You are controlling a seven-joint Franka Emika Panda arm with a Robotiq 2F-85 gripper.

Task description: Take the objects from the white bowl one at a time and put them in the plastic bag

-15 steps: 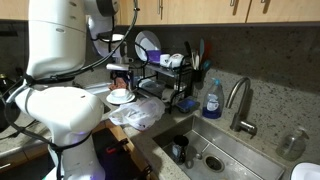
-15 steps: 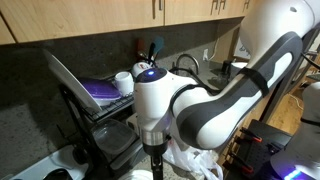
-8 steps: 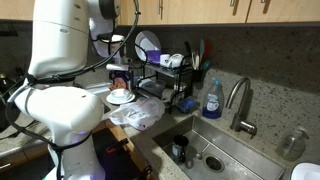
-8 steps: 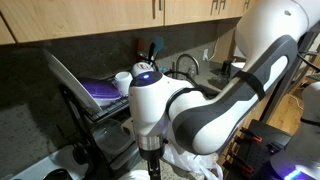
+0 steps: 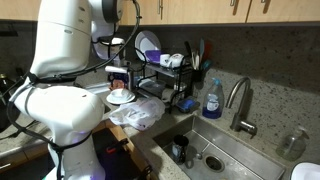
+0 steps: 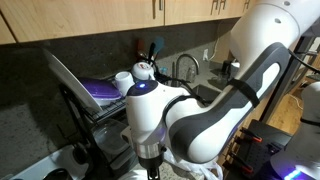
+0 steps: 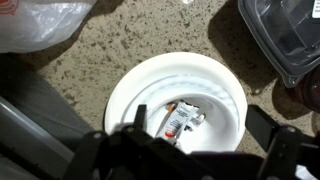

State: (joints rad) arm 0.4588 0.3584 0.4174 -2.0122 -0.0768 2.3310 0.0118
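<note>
The gripper (image 7: 202, 135) is being held open above the white bowl (image 7: 130, 95), its fingers spread wide apart. A small packet (image 7: 181, 120) is being kept inside the bowl. In the wrist view the plastic bag (image 7: 45, 20) is lying far left of the bowl on the speckled counter (image 7: 150, 45).

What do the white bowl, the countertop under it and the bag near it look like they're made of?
White bowl: probably glazed ceramic or hard plastic, given its smooth, even white surface with a soft sheen.
Countertop: looks like polished granite or a similar stone, beige with dark speckles.
Bag: thin, translucent plastic film with crinkled, glossy folds.
</note>
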